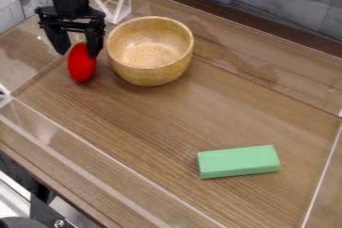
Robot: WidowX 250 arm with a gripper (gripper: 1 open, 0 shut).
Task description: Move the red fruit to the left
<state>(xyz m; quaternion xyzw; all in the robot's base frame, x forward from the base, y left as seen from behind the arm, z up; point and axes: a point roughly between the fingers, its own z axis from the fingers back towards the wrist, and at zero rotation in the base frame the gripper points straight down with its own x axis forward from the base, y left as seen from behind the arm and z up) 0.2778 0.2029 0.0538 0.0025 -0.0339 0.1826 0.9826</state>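
Observation:
The red fruit (83, 64) is a small bright red rounded toy lying on the wooden table, just left of the wooden bowl (151, 50). My gripper (75, 42) hangs directly above and slightly behind the fruit at the far left. Its black fingers (56, 38) are spread apart and no longer hold the fruit. The fruit's green top is visible between the fingers.
A green rectangular block (239, 161) lies on the table at the front right. Clear plastic walls (27, 57) edge the table on the left and front. A grey wall runs along the back.

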